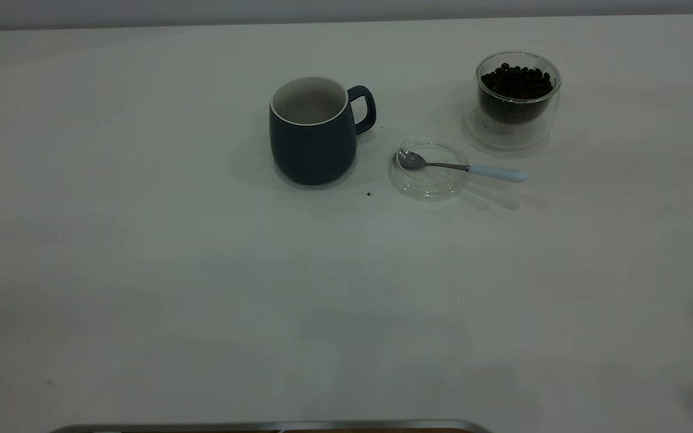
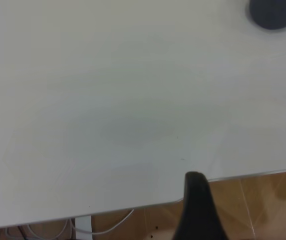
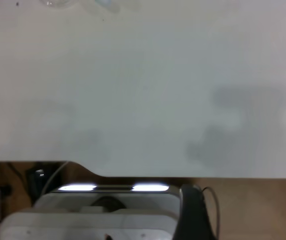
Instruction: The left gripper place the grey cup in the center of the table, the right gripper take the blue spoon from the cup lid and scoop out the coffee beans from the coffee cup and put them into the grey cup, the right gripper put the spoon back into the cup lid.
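Note:
The grey cup [image 1: 313,129], a dark mug with a white inside, stands upright near the table's middle with its handle to the right. Its base also shows in the left wrist view [image 2: 275,12]. The blue-handled spoon [image 1: 464,168] lies with its bowl in the clear glass cup lid [image 1: 428,183] just right of the mug. The glass coffee cup [image 1: 516,99] full of beans stands at the back right. Neither gripper shows in the exterior view. My left gripper [image 2: 198,210] and right gripper [image 3: 192,212] show only in part, both back past the table's near edge and far from the objects.
A few stray crumbs lie on the white table [image 1: 142,270] near the mug and lid. A grey device [image 3: 98,210] and cables sit below the table's near edge in the right wrist view.

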Controlling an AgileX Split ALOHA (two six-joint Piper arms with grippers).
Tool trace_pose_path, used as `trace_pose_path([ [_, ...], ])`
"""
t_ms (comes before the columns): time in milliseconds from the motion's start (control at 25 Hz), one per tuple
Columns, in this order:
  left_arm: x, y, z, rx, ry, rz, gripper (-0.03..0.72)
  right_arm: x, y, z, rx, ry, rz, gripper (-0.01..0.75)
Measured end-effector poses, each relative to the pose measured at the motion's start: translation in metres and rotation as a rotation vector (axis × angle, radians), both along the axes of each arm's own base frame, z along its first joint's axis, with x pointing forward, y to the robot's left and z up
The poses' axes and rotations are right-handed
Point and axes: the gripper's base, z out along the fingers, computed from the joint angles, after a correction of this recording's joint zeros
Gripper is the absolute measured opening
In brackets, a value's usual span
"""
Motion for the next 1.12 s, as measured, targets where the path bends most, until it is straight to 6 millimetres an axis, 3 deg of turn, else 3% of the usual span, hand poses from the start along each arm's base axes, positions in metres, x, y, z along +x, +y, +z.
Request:
trace_pose_path([
  [320,0.0,0.0,0.0,0.0,0.0,0.0,0.592,-0.079,0.015,0.037,0.027,-0.249,0.064,0.592],
  [560,0.0,0.0,0.0,-0.001,0.0,0.001,0.592,-0.137,0.018,0.049,-0.065,-0.514,0.064,0.592],
  [760,0.0,0.0,0.0,-0.001,0.0,0.001,0.592,-0.145,0.014,0.042,-0.099,-0.532,0.054,0.592],
  [960,0.0,0.0,0.0,-0.001,0.0,0.001,0.592,-0.134,0.015,0.004,-0.066,-0.417,0.172,0.591],
  [1120,0.0,0.0,0.0,-0.001,0.0,0.001,0.592,-0.131,0.016,-0.015,-0.064,-0.36,0.262,0.591],
])
